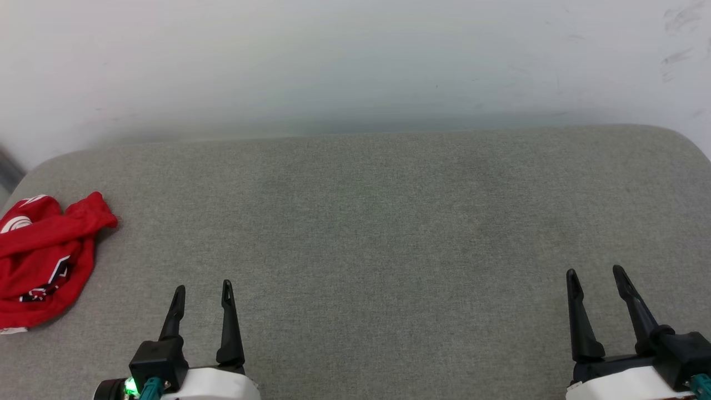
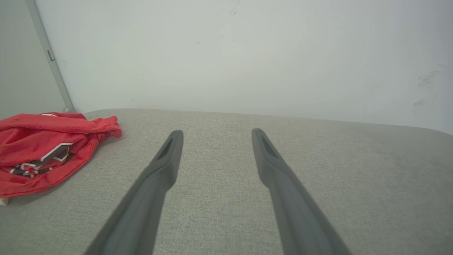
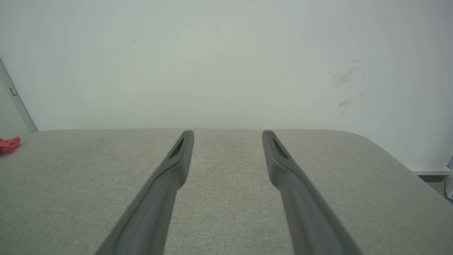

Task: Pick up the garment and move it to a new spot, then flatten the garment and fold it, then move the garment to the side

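The garment (image 1: 44, 255) is a crumpled red jersey with black, white-outlined lettering, bunched at the far left edge of the grey padded surface. The left wrist view has the garment (image 2: 42, 148) at its left, and a red scrap of the garment (image 3: 9, 145) shows at the left edge of the right wrist view. My left gripper (image 1: 203, 291) hovers open near the front edge, to the right of the garment and apart from it, nothing between its fingers (image 2: 166, 163). Far to the right, my right gripper (image 1: 596, 275) is open and holds nothing.
The grey fabric-covered surface (image 1: 389, 222) spreads wide between the grippers, with rounded corners at the back. A pale wall (image 1: 355, 61) rises directly behind it. A grey vertical strip (image 2: 49, 56) runs up the wall beyond the garment.
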